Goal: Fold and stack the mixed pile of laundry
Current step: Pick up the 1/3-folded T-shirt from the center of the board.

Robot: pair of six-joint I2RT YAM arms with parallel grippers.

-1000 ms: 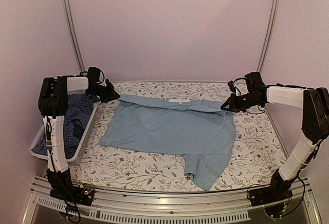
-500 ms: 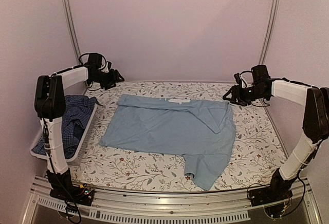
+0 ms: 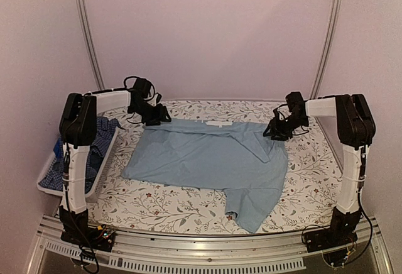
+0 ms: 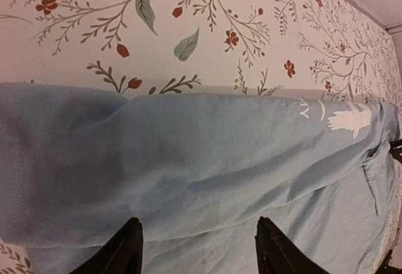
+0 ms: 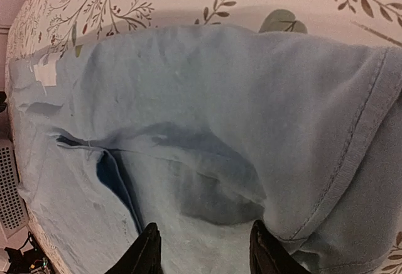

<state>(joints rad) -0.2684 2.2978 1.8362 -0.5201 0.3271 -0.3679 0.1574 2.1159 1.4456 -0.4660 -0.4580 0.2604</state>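
Left hand [image 3: 164, 118], right hand [image 3: 269, 133] at far corners of light-blue shirt [image 3: 207, 158]

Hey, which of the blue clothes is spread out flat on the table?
The plain light-blue shirt, lying open on the flowered table. The dark blue checked shirt sits crumpled in the white basket on the left.

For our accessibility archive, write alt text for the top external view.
A light-blue shirt lies spread on a floral-patterned table, one sleeve pointing toward the near edge. The left pincer and right pincer reach its far corners, the left open over the cloth, the right partly closed on it. A white basket at the left holds dark blue checked fabric.
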